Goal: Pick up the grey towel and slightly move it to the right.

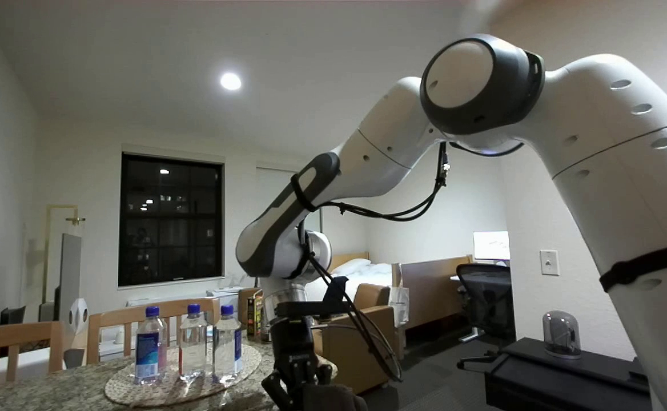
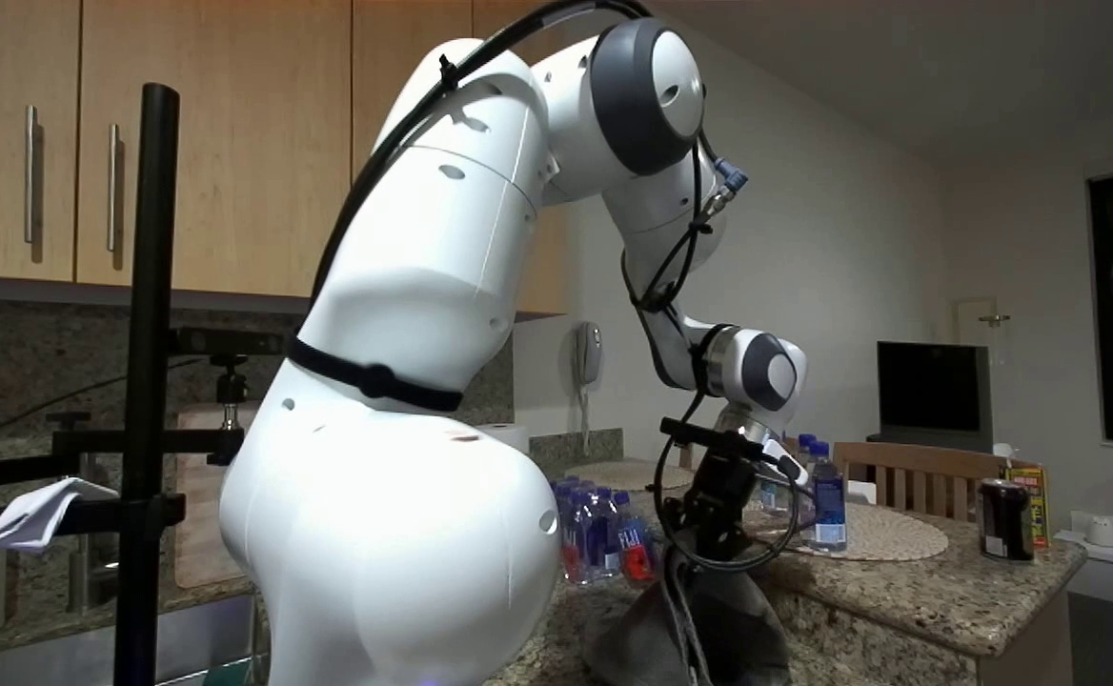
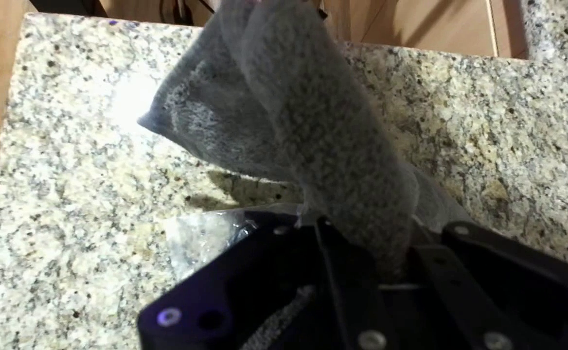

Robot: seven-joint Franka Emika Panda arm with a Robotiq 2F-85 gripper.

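Through the wrist view I have bare counter (image 3: 65, 204) left of the grey towel (image 3: 342, 146) and more to its right, so there is room to pass on either side. Crumpled clear plastic (image 3: 191, 243) lies on the left stretch, near the jaws. The towel, pinched in the jaws, takes up the space directly beneath them. In an exterior view a cluster of bottles (image 2: 599, 534) crowds one flank, and a raised ledge (image 2: 880, 581) walls off the opposite one. Up there, tall bottles (image 2: 829, 507) on a round mat (image 2: 900, 535) bar a low sweep; a black can (image 2: 1006, 519) stands farther along. A cable loop (image 2: 730, 568) bows out beside the jaws, in my way up close.
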